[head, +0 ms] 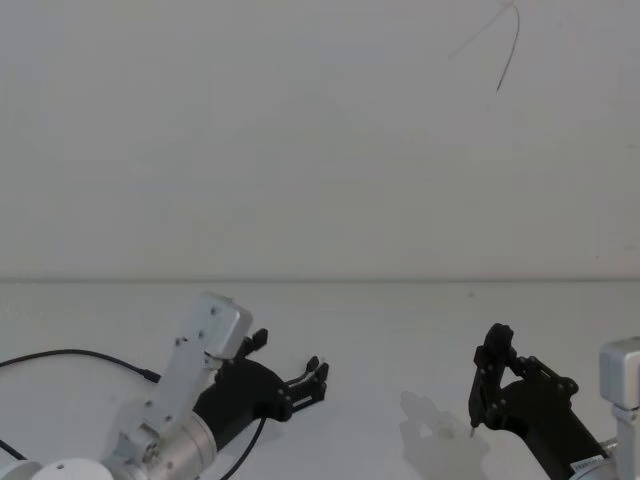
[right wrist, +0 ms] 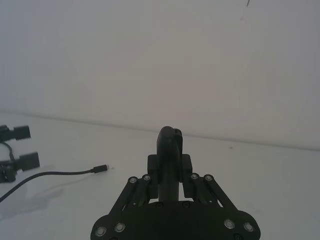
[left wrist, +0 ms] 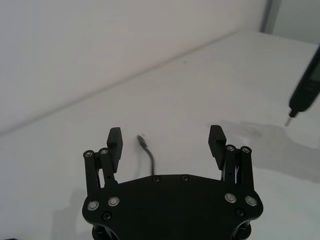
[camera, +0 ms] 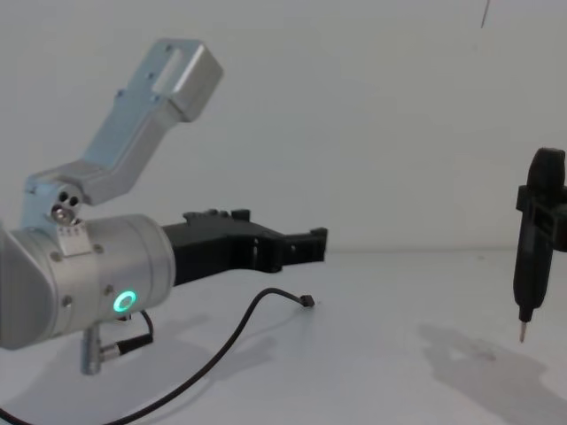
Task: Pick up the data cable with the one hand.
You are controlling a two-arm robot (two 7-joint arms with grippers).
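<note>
Left pincer (left wrist: 166, 134): hangs low over the white surface (camera: 376, 381) with both fingers (left wrist: 115, 142) spread wide apart, grips nothing. Sits at the end of a thick silver arm (camera: 84, 270) with a glowing green ring (camera: 125, 302), and reaches forward and toward the right in the head view. Data cable (left wrist: 150, 156): lies on the surface beneath that pincer, untouched. Runs in the chest view from the near left corner away to a small flat plug (camera: 308, 302), just below the fingertips with a clear gap between. Shows in the left wrist view in the space between the two fingers, plug end pointing away from the palm. Right pincer (right wrist: 170, 167): hovers well apart on the right side, clamped tight on a black pen-shaped tool (camera: 534, 239). Holds it roughly upright, metal tip (camera: 521, 336) down and clear of the surface, with its shadow lying beside it.
</note>
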